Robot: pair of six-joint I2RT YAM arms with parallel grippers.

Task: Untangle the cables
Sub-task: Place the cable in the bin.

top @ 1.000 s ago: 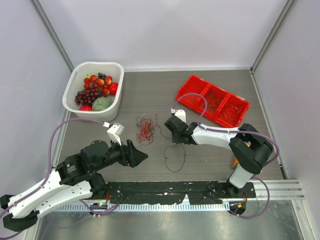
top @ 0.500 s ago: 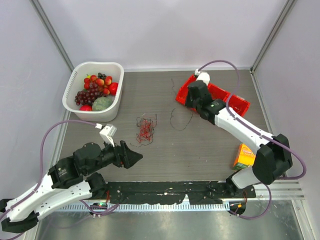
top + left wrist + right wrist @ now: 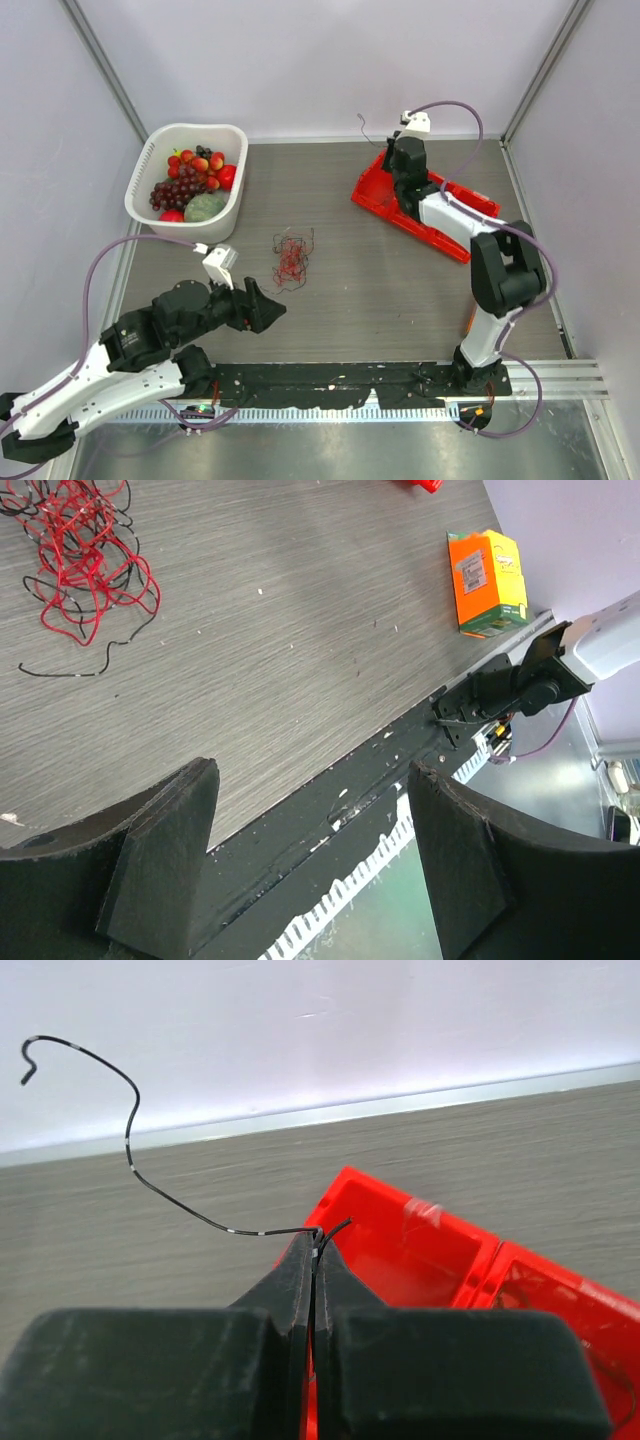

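The tangle of thin red and dark wires (image 3: pixel 291 257) lies mid-table; it also shows at the top left of the left wrist view (image 3: pixel 82 555). My left gripper (image 3: pixel 270 309) is open and empty, hovering near the table's front, below the tangle. My right gripper (image 3: pixel 317 1238) is shut on a single thin black wire (image 3: pixel 135 1155) and holds it above the left end of the red bin (image 3: pixel 420 1250). The wire curls up and left from the fingertips. In the top view the right gripper (image 3: pixel 400 160) is over the bin's left end (image 3: pixel 370 192).
A white basket (image 3: pixel 160 140) of fruit stands at the back left. The red bin (image 3: pixel 470 215) has several compartments with loose wires in them. An orange box (image 3: pixel 486 582) lies at the front right by the right arm's base. The black mounting rail (image 3: pixel 340 380) runs along the front.
My right gripper has carried the black wire from beside the tangle back and right to above the red bin's left end. The left gripper shifted slightly. The tangle has stayed put.
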